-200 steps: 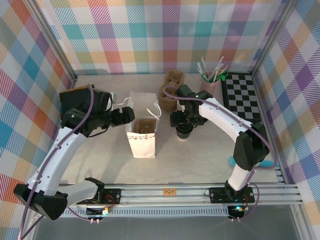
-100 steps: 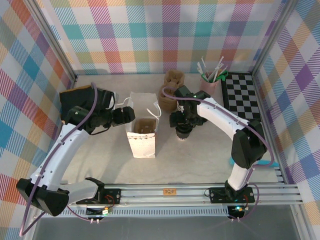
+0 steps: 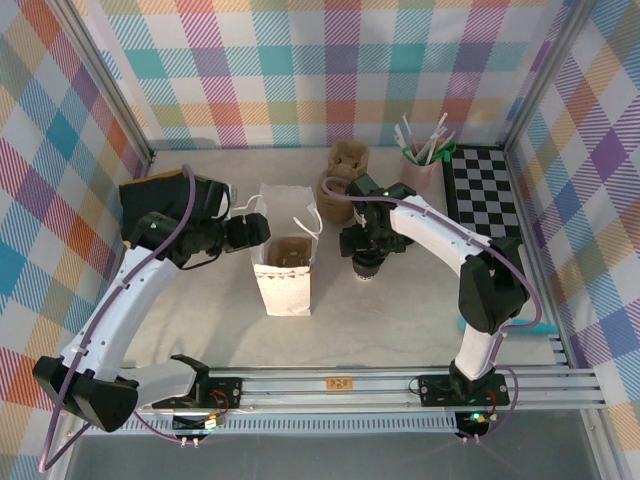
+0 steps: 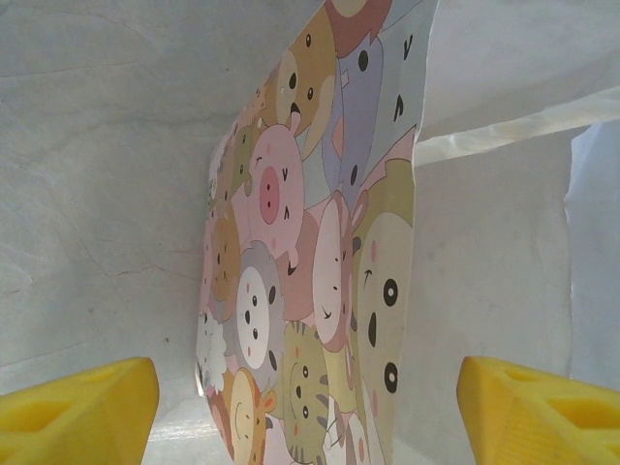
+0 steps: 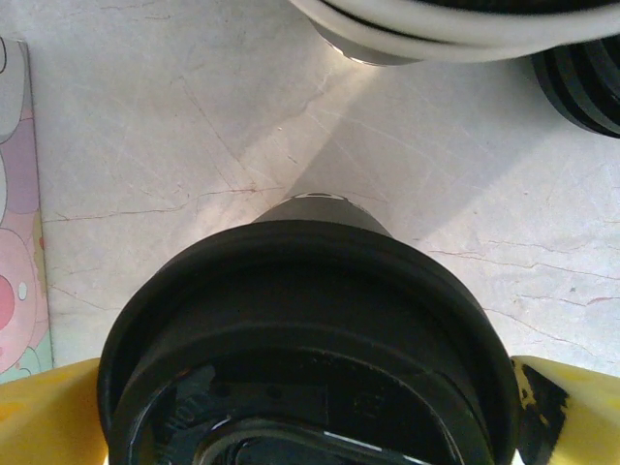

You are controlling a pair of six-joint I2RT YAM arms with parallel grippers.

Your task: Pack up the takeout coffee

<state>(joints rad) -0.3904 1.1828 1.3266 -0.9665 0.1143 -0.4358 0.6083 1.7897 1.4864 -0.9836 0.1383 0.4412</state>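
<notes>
Pastel plaid walls close in a pale, marble-patterned worktop. The left pincer is level with the top of a standing white paper bag. In its wrist view the left pincer has its yellow fingers well apart, and the bag's cartoon-animal side stands straight ahead between them, unclamped. A brown cardboard insert sits inside the open bag.

The takeout coffee stands upright on the worktop directly beneath the right pincer. From the right wrist, its round black lid lies between the spread fingers of the right pincer, one finger on each side. Whether the pads press against it cannot be told.

Just beyond this pincer are a stack of white paper cups and ribbed black lids. Farther behind it stand a pink cup of stirrers and a checkerboard mat.
</notes>
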